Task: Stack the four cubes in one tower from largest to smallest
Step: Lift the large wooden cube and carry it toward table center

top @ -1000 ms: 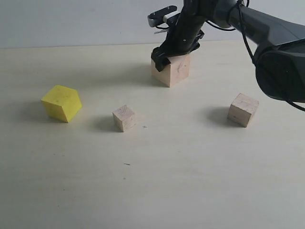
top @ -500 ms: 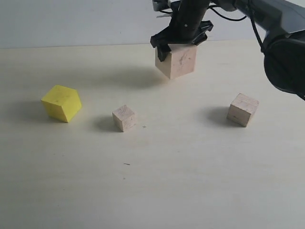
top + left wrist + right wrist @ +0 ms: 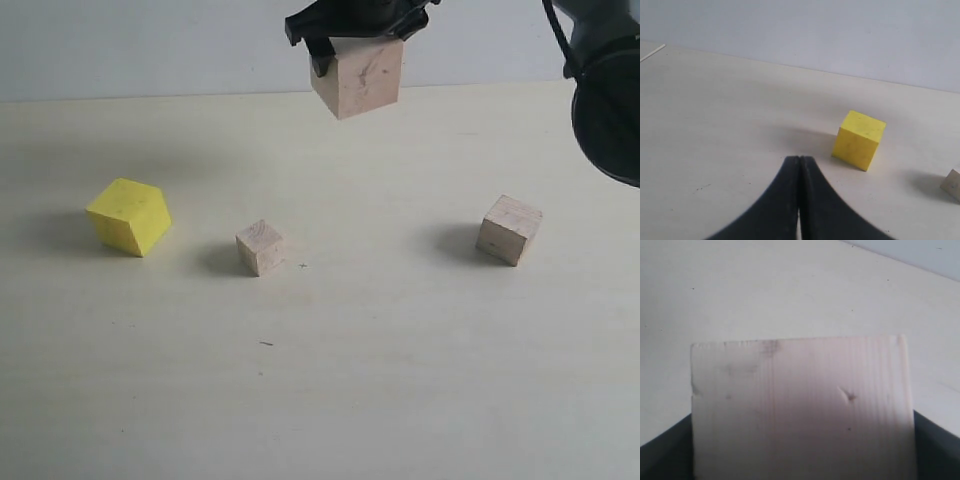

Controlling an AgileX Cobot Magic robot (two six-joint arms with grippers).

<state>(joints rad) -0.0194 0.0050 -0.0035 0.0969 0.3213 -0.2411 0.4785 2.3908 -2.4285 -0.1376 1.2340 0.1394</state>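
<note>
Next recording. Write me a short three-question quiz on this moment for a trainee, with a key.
1. True or false: the right gripper holds the large wood cube clear of the table.
2. How many cubes rest on the table?
3. The left gripper is: A open; B shut and empty; C shut on a cube.
Key: 1 true. 2 three: the yellow cube, the small wood cube and the medium wood cube. 3 B.
</note>
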